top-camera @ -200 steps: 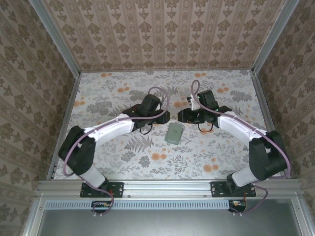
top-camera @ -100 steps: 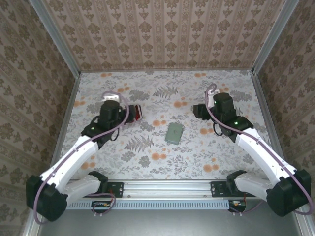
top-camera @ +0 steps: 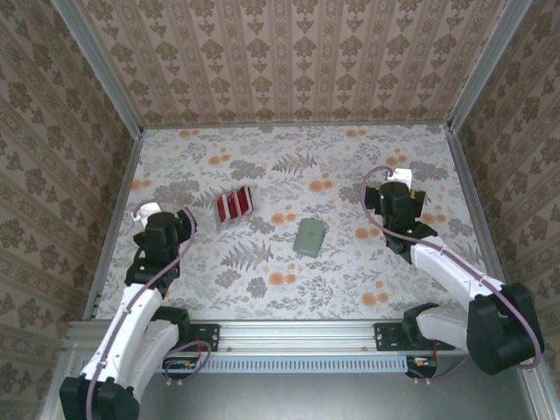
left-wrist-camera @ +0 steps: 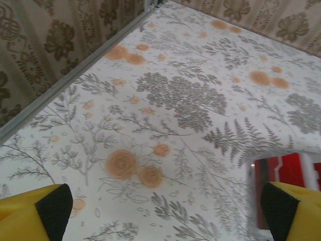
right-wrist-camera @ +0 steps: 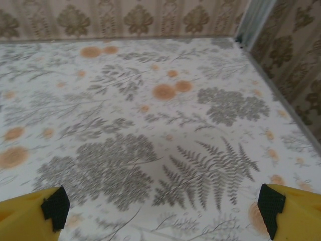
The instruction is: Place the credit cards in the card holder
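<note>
The card holder [top-camera: 310, 237], a flat grey-green case, lies shut on the flowered table near its middle. The credit cards are out of view. My left gripper [top-camera: 166, 223] hangs over the table's left side, well away from the case, with its jaws open and nothing between them. In the left wrist view its yellow, black-tipped fingers [left-wrist-camera: 50, 208] frame bare cloth around the left gripper [left-wrist-camera: 165, 216]. My right gripper [top-camera: 395, 194] is at the right, also apart from the case. It stands open and empty in the right wrist view [right-wrist-camera: 163, 213].
A small red-and-white striped block [top-camera: 234, 204] stands left of the case; it also shows at the right edge of the left wrist view [left-wrist-camera: 286, 170]. Patterned walls with metal rails [top-camera: 118, 219] close the table on three sides.
Both arms have drawn back from the middle to their own sides, and both jaws have opened wide. The striped block came into view. The case has not moved.
</note>
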{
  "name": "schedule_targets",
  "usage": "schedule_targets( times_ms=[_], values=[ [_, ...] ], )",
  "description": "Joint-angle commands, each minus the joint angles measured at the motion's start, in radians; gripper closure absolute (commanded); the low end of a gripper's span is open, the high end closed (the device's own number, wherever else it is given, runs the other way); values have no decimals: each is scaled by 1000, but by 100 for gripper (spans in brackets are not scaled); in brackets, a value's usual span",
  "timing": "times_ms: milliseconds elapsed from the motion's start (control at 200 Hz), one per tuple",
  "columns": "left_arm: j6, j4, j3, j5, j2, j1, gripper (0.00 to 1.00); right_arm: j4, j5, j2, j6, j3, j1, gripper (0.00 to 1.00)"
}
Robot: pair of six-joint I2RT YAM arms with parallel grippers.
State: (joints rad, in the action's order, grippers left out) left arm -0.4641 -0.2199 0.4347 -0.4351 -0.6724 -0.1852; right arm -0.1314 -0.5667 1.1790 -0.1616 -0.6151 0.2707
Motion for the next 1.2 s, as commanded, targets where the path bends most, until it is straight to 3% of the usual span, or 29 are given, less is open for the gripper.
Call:
schedule_targets(
  times_ms=[0, 235, 555, 885, 1075, 1195],
  values=[
    [142, 153, -46, -56, 21, 20, 0, -133, -117, 39, 50, 3, -19, 0],
    [322, 422, -189, -32, -17, 63, 0, -403, 32, 59, 114, 148, -112, 0],
    [358, 674, -290, 120, -124, 198, 0, -625, 167, 179, 69, 227, -200, 1],
    [361, 918, -281, 194, -345, 234, 0, -685, 242, 286, 99, 214, -199, 1],
    [349, 1001, -152, 291, -591, 232, 0, -627, 282, 307, 112, 172, -200, 0],
    [419, 1027, -83, 319, -712, 210, 0, -616, 290, 309, 111, 164, -202, 0]
  ],
)
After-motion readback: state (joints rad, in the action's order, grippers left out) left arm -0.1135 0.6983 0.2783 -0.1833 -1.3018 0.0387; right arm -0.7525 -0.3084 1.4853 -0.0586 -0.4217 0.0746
